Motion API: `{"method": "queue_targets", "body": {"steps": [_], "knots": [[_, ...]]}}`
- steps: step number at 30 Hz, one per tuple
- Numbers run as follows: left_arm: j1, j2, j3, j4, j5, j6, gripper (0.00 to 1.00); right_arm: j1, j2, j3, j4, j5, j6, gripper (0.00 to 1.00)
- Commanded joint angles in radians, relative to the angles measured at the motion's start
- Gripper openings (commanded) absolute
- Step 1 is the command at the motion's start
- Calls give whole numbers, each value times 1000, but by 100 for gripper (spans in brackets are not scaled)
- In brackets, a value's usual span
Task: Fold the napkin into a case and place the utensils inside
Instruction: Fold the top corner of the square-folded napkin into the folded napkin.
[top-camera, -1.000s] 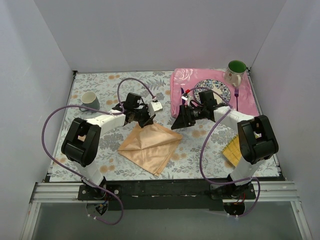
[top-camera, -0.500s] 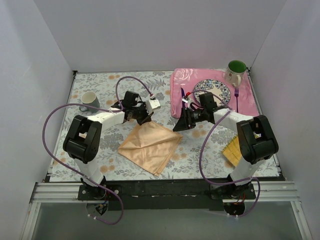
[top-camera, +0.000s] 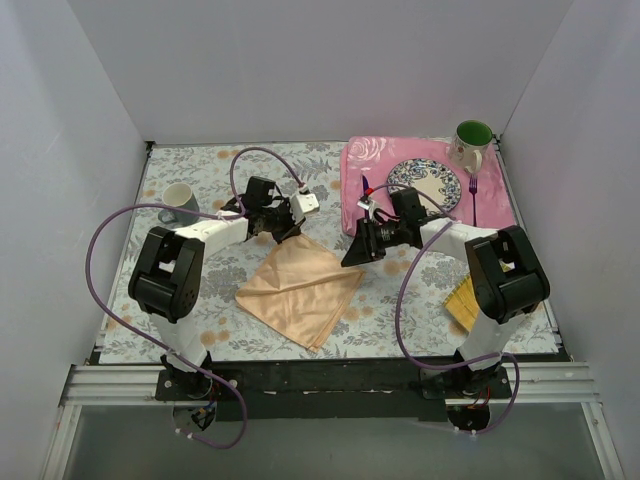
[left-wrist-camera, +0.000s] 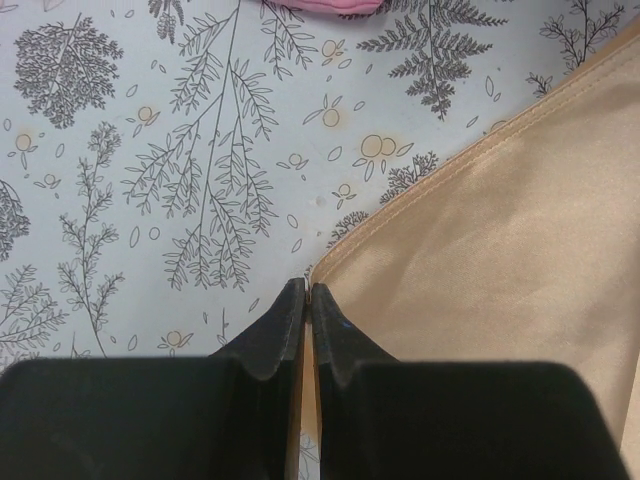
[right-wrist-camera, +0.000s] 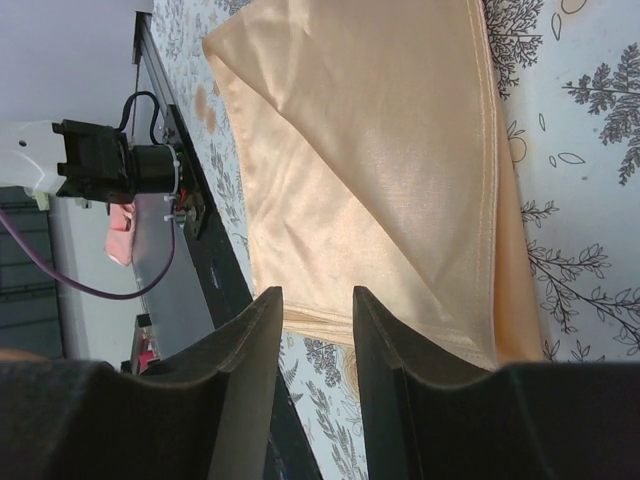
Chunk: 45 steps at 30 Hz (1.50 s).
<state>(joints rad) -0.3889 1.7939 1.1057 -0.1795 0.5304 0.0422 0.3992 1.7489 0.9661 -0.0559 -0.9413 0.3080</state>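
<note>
- One napkin (top-camera: 300, 288) is seen lying on the desk (top-camera: 200, 170), close in front of the two arms. It is peach-orange and sits like a diamond between them.
- In the right wrist view, one layer of the cloth is seen folded over another layer.
- One yellow mat (top-camera: 463, 300) is seen near the right arm's base, partly hidden by that arm.
- The left end effector (left-wrist-camera: 307, 292) is pressed together. The far corner of the napkin is pinched at its tips.
- The right end effector (right-wrist-camera: 315, 295) is held partly spread, with a gap between its two fingers. It is just above the napkin's right side, and the cloth's edge is seen through the gap.
- One grey mug (top-camera: 180, 200) is set on the left of the desk, well apart from the napkin.
- One pink placemat (top-camera: 375, 155) is laid at the far right. One plate (top-camera: 450, 180) is set on it.
- Two utensils are counted on the placemat. One dark knife (top-camera: 365, 188) is left of the plate, and one purple fork (top-camera: 473, 198) is right of it.
- One green mug (top-camera: 472, 142) is set at the placemat's far corner.
</note>
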Motion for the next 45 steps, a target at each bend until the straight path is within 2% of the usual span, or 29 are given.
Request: {"method": "queue_targets", "body": {"steps": [1, 18, 36, 40, 42, 43, 44, 45], "knots": [[8, -5, 45, 0, 5, 30, 0, 13, 11, 6, 45, 1, 14, 42], [15, -59, -23, -37, 11, 8, 0, 41, 55, 19, 93, 22, 31, 41], [19, -48, -12, -29, -18, -2, 0, 64, 89, 43, 91, 38, 26, 38], [60, -88, 26, -41, -17, -108, 13, 66, 83, 49, 80, 33, 19, 38], [91, -135, 95, -116, 69, -221, 18, 66, 74, 49, 79, 16, 10, 37], [125, -158, 114, -156, 129, -264, 31, 66, 61, 46, 82, 9, 9, 37], [136, -178, 129, -229, 178, -306, 38, 70, 54, 40, 90, -2, 19, 37], [145, -232, 132, -250, 256, -435, 47, 72, 46, 30, 99, -25, 23, 37]]}}
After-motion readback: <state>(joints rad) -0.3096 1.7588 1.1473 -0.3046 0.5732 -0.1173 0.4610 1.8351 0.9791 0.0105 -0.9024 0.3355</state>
